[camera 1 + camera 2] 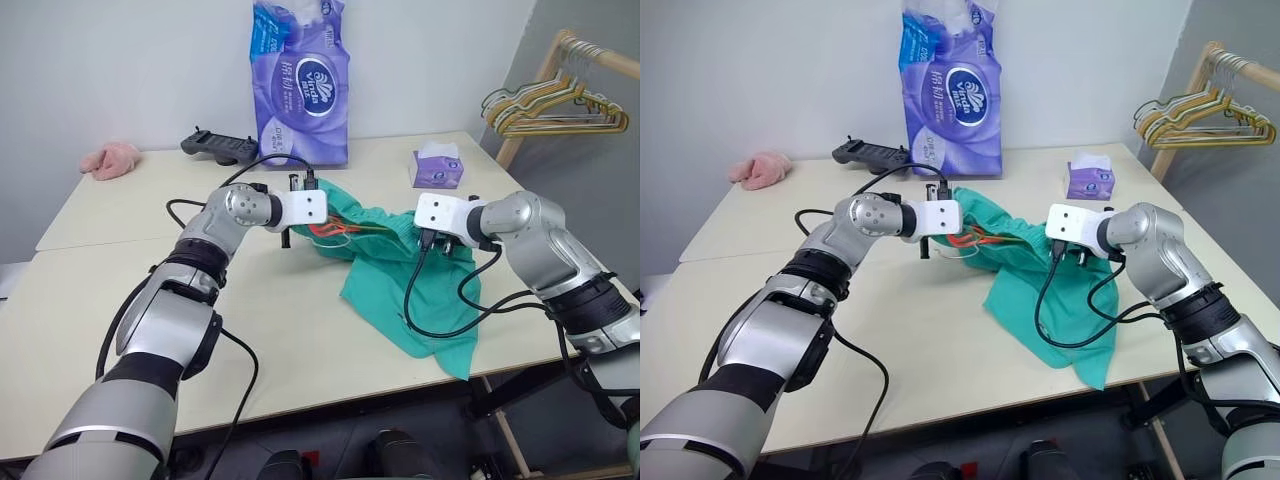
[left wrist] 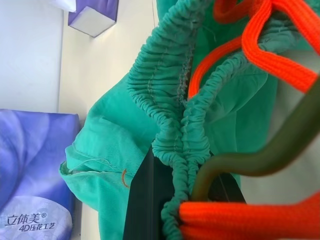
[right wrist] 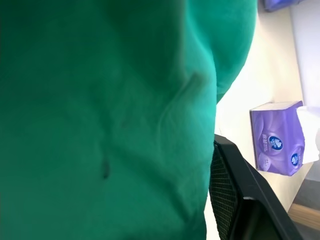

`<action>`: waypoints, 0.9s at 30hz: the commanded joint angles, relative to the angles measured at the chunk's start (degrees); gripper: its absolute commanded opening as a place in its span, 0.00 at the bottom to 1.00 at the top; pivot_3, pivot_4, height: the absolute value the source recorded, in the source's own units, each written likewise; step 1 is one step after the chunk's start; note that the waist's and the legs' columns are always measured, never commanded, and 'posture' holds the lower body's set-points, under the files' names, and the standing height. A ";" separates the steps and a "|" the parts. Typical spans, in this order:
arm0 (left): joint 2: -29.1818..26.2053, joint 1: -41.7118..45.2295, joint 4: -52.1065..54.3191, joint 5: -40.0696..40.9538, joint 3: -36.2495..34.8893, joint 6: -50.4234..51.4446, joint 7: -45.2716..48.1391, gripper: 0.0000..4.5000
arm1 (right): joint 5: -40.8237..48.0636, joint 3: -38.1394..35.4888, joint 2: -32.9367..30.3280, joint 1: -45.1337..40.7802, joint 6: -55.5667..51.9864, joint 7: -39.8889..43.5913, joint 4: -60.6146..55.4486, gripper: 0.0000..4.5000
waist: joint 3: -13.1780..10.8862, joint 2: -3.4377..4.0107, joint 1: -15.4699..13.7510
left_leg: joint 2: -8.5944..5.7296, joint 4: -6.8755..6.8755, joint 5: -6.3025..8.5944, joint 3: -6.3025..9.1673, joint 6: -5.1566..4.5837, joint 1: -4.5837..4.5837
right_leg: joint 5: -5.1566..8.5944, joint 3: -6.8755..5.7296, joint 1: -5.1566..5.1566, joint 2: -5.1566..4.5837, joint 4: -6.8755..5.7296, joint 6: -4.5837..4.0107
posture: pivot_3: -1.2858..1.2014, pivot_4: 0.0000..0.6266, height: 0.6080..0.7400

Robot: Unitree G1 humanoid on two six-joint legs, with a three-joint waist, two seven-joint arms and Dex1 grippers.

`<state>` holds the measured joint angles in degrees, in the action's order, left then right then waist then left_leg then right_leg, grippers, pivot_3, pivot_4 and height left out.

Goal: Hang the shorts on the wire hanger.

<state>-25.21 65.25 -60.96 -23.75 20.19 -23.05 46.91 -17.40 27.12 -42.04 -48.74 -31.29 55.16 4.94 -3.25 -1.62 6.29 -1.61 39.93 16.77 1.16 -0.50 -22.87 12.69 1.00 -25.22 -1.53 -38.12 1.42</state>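
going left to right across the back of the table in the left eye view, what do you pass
pink cloth → black game controller → purple tissue pack → small purple tissue box → bunch of hangers on the rack

At the table's (image 1: pixel 300 340) far edge you have a tall purple tissue pack (image 1: pixel 303 80) standing upright against the wall, with a black controller (image 1: pixel 220 147) lying just beside it. A pink cloth (image 1: pixel 111 159) sits near the far left corner. A small purple tissue box (image 1: pixel 438 166) rests toward the far right corner. Beyond that corner, pale green and gold hangers (image 1: pixel 555 108) hang from a wooden rail (image 1: pixel 590 55).
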 commanded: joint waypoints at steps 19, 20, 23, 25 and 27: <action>-0.84 -4.17 11.72 -2.10 1.47 5.30 -4.80 0.00 | -7.40 -0.61 1.86 -2.36 -0.40 -3.91 4.22 0.25 | 0.01 0.02 0.08 | -0.01 0.00 0.00 0.02 0.00 -0.01 | 0.00 0.00 0.00 -0.04 0.00 0.00 | 0.46 0.06 1.00; -0.81 -4.21 11.84 -2.05 1.47 5.43 -4.80 0.00 | -7.37 -0.57 1.94 -2.40 -0.46 -3.85 4.15 0.25 | 0.01 0.02 0.08 | -0.01 0.00 0.00 0.02 0.00 0.00 | 0.00 0.00 0.00 -0.04 -0.01 0.00 | 0.46 0.06 1.00; -0.74 -4.22 12.01 -2.08 1.51 5.62 -4.97 0.00 | -7.40 -0.60 2.13 -2.46 -0.54 -3.89 4.05 0.25 | 0.01 0.02 0.09 | -0.01 -0.01 0.00 0.02 0.00 0.00 | 0.00 0.00 0.00 -0.04 -0.01 0.00 | 0.46 0.06 1.00; -0.75 -4.19 11.99 -2.09 1.54 5.60 -5.01 0.00 | -7.42 -0.64 2.18 -2.48 -0.57 -3.88 4.05 0.25 | 0.01 0.02 0.09 | -0.01 -0.01 0.00 0.01 0.00 0.00 | 0.00 0.00 0.00 -0.04 -0.01 0.00 | 0.46 0.06 1.00; -0.76 -4.17 11.97 -2.09 1.55 5.58 -5.07 0.00 | -7.25 -1.04 2.43 -2.45 -0.91 -4.28 3.97 0.25 | 0.01 0.02 0.09 | -0.01 -0.01 0.00 0.01 0.00 0.00 | 0.00 0.00 0.00 -0.04 0.00 0.00 | 0.46 0.06 1.00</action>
<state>-25.32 60.23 -51.28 -26.17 22.18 -17.59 41.87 -22.45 27.54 -39.46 -49.13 -32.47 52.33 10.00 -3.25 -1.60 6.37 -1.62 39.93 16.77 1.18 -0.50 -22.87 12.69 0.99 -25.22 -1.57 -38.13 1.42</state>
